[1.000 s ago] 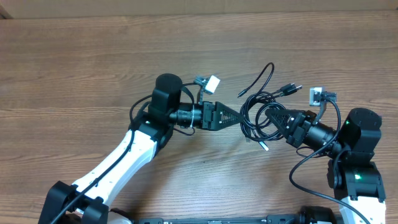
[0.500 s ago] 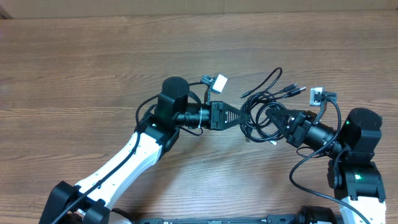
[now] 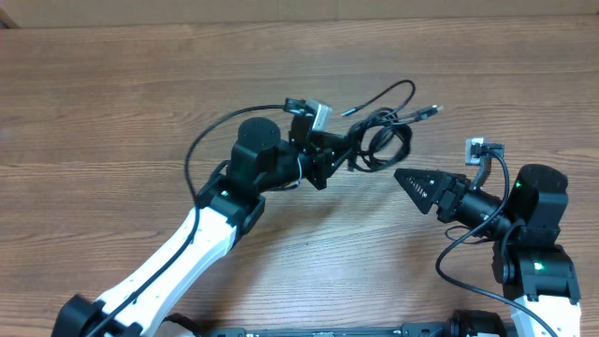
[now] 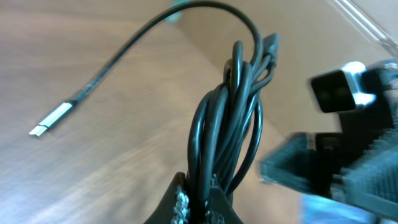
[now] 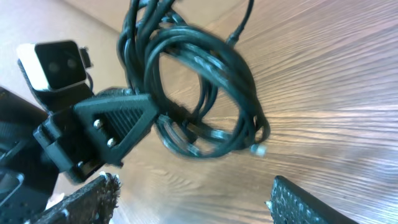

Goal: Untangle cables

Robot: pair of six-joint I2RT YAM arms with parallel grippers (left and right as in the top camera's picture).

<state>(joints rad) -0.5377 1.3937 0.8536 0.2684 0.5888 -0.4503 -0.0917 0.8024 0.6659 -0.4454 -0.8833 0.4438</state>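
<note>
The cables [image 3: 382,140] are thin black cords coiled in a bundle, lifted near the table's middle. My left gripper [image 3: 350,155] is shut on the bundle's near-left side. In the left wrist view the strands [image 4: 227,124] rise straight out of the shut gripper [image 4: 198,200], and one loose strand ends in a silver tip [image 4: 51,121]. One strand arcs toward the far side [image 3: 398,86], and a plug end [image 3: 430,110] sticks out right. My right gripper [image 3: 414,183] stands open just right of the bundle, apart from it. Its view shows the coil [image 5: 199,93] beyond the open gripper [image 5: 193,199].
The wooden table [image 3: 112,94] ends at a far edge [image 3: 299,19] along the top. Thick black arm wires loop beside the left arm [image 3: 198,154] and the right arm [image 3: 457,251]. A white wrist camera [image 3: 477,147] sits on the right wrist.
My left gripper shut on the bundle and carried it up and toward the far side. My right gripper let go of the cables and opened, staying in place.
</note>
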